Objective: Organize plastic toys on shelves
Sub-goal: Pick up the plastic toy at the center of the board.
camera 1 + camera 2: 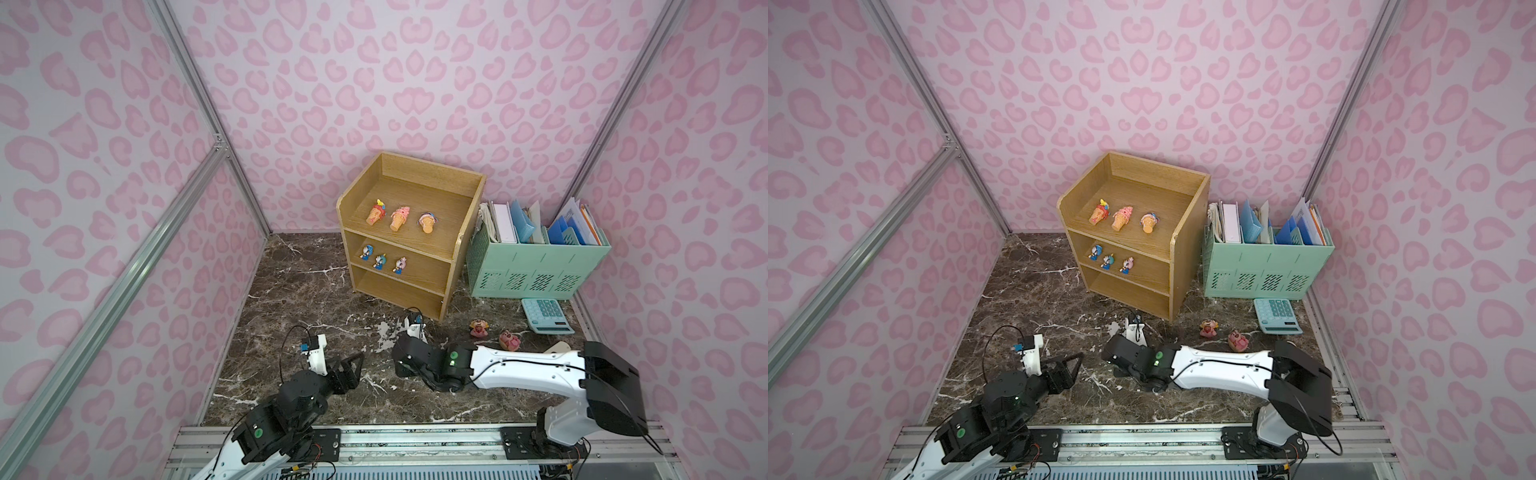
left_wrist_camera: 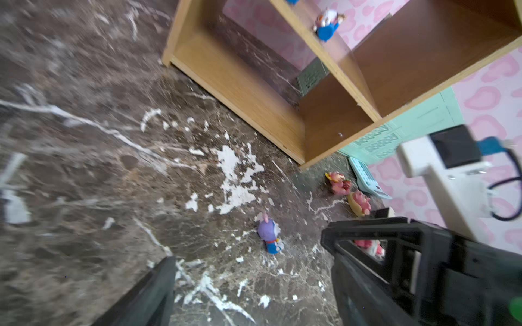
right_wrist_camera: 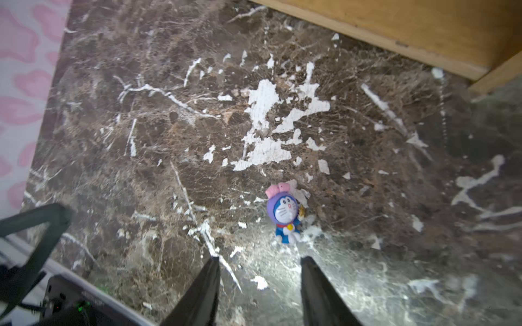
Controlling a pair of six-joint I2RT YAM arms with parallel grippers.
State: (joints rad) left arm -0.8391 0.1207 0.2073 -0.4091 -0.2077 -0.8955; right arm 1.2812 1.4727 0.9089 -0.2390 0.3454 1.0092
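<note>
The oak shelves (image 1: 457,266) stand at the back. Three orange cone toys (image 1: 400,217) lie on the top tier, and three small blue-white toys (image 1: 379,262) stand on the middle tier. Another blue-white toy with a purple hood (image 3: 285,217) stands on the marble, just past my right gripper (image 3: 260,259), which is open and empty. My right wrist hides that toy in both top views. My left gripper (image 1: 353,365) is open and empty to the toy's left. Three pink toys (image 1: 478,328) (image 1: 509,340) sit on the table right of the shelves.
A mint green file organizer (image 1: 536,266) full of papers stands right of the shelves. A mint calculator (image 1: 546,316) lies in front of it. Pink patterned walls close in on three sides. An aluminium rail (image 1: 415,440) runs along the front edge.
</note>
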